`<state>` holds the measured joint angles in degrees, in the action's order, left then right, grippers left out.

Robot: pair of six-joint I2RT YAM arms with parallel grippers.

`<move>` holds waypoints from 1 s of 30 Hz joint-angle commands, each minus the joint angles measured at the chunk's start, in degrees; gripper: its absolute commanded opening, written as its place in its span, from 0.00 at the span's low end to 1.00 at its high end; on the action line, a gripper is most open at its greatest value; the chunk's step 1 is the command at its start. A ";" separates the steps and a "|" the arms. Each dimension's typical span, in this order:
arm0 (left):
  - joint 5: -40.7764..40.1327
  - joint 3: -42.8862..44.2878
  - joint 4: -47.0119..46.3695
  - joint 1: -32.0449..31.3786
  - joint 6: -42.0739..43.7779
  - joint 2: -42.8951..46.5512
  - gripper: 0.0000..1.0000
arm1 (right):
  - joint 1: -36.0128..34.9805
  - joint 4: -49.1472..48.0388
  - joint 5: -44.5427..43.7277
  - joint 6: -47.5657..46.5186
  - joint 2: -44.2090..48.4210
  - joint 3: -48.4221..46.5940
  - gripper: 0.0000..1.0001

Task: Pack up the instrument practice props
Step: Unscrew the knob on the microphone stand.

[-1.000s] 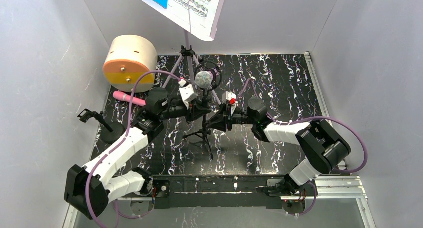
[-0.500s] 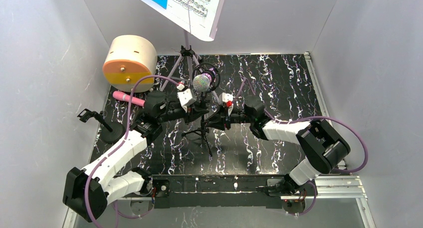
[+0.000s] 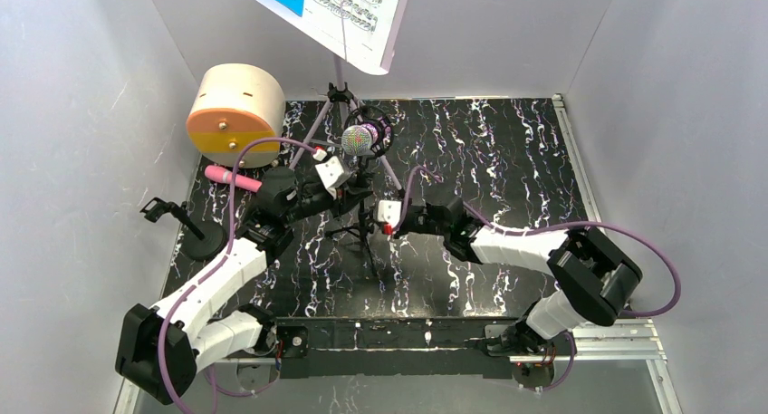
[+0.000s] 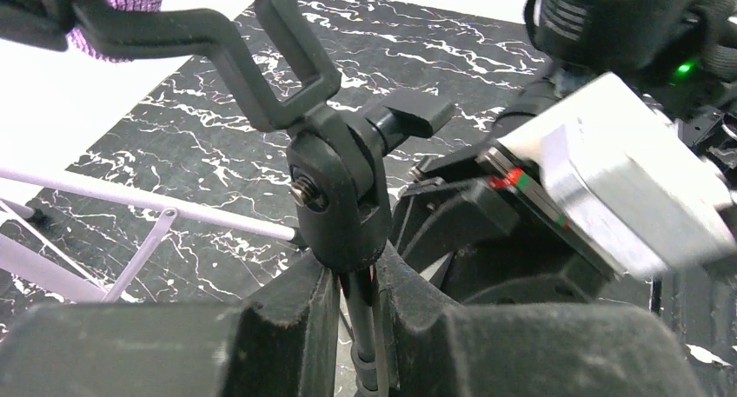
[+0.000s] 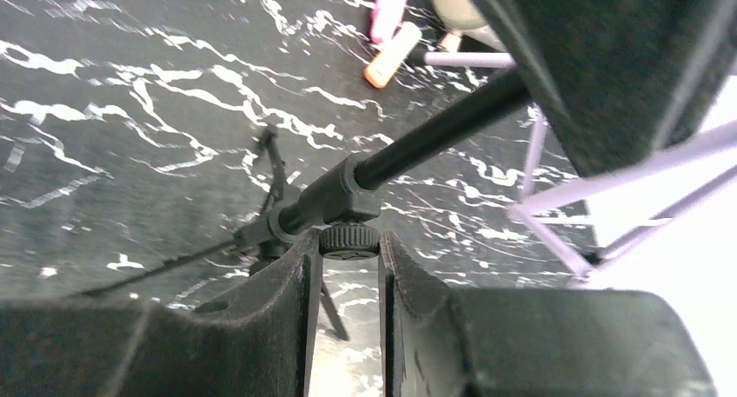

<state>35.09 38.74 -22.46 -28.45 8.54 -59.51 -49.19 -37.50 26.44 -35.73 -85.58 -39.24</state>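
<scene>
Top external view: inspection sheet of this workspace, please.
Surface: black white-veined marble-look tabletop.
Job's things: silver-mesh purple mic with black ring mount and tripod standing mid-table; pink handheld microphone lying left; blue and white sheet music on lilac music stand at back.
Clutter: cream-and-orange cylinder; black clamp on round base.
Grippers: left gripper shut on the tripod's stem; right gripper shut on its collar knob.
Cables: purple cables looping over the tabletop.
Surroundings: grey enclosure walls.
</scene>
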 commanded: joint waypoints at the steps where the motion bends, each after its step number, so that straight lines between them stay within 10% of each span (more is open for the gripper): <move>1: -3.14 -1.70 -0.39 0.05 3.18 -2.69 0.00 | -7.52 6.53 -8.79 -15.89 0.81 -1.28 0.01; 10: -2.98 -2.09 -0.36 0.23 4.06 -1.95 0.00 | -11.48 11.08 -15.20 -13.50 2.67 -3.55 0.03; 18: -5.06 -3.60 0.25 0.23 7.01 -0.11 0.01 | -3.85 -0.72 -5.55 16.02 5.51 1.67 0.48; 30: -10.09 -5.81 0.02 0.23 3.39 3.63 0.52 | -3.43 -17.89 -14.41 40.41 5.89 9.88 0.69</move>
<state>27.51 33.39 -23.75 -28.32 12.86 -58.06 -52.73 -45.58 15.20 -7.92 -80.71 -30.94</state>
